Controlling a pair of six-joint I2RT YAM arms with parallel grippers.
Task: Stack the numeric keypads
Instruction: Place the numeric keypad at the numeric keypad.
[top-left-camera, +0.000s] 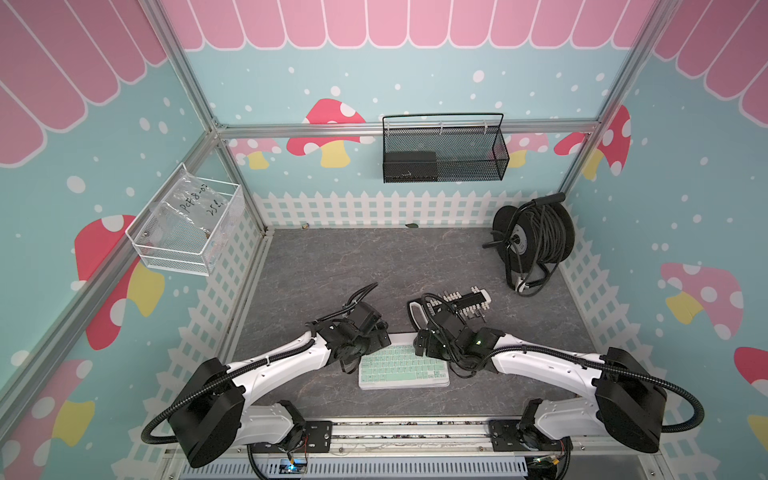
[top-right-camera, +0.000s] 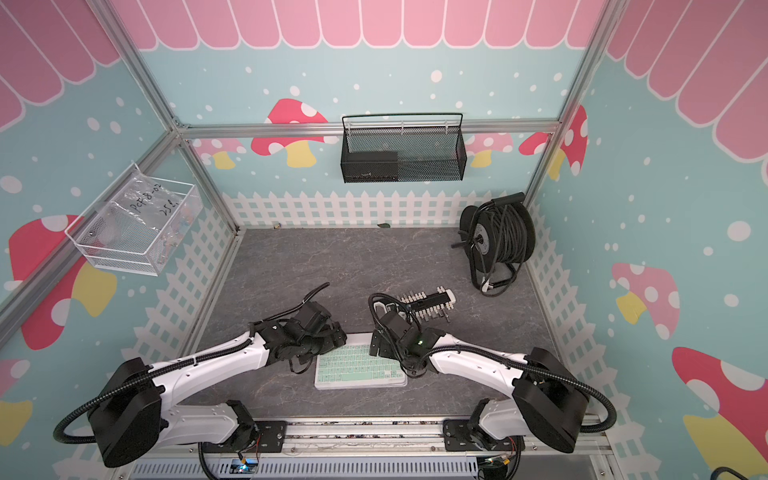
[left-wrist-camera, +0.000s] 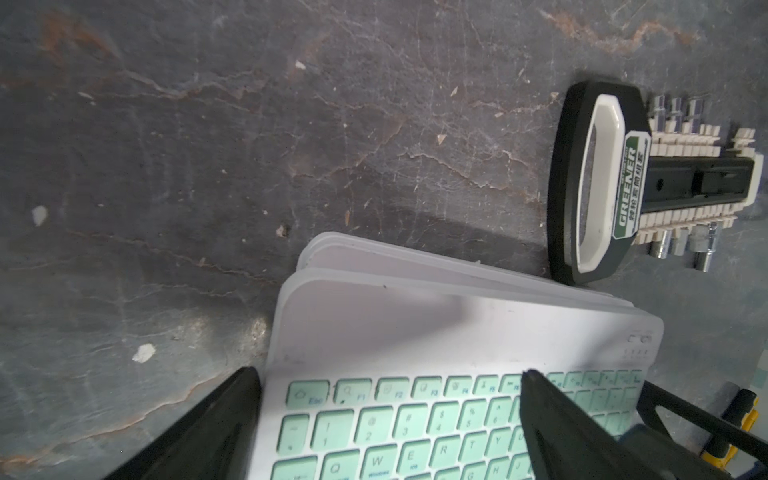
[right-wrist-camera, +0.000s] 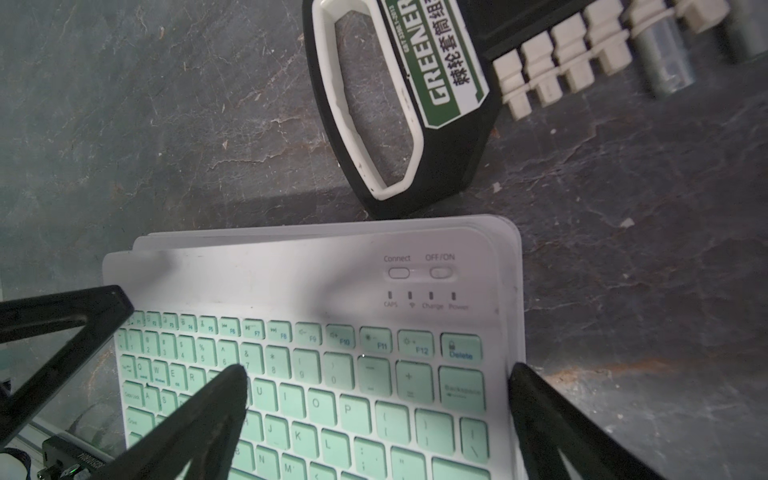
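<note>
**Both top views.** Stack of keypads: front centre of the grey table, mint keys uppermost. Its long axis runs crosswise, from one arm towards the other. Left gripper stands over the stack's left short end and right gripper over its right short end. No other keypad shows on the table. Black socket holder lies just behind the stack.

**Left wrist.** Left gripper: jaws spread wide, holding nothing. One finger sits just outside the Esc-end edge, the other over the key rows. Several white edges show under the top keypad, slightly fanned.

**Right wrist.** Right gripper: jaws spread wide, empty. One finger sits at the Delete-end edge, the other over the keys.

**Assessment.** The stack lies directly below both grippers and neither arm is nearer. Any squaring-up would probably push inward along the long axis.
</note>
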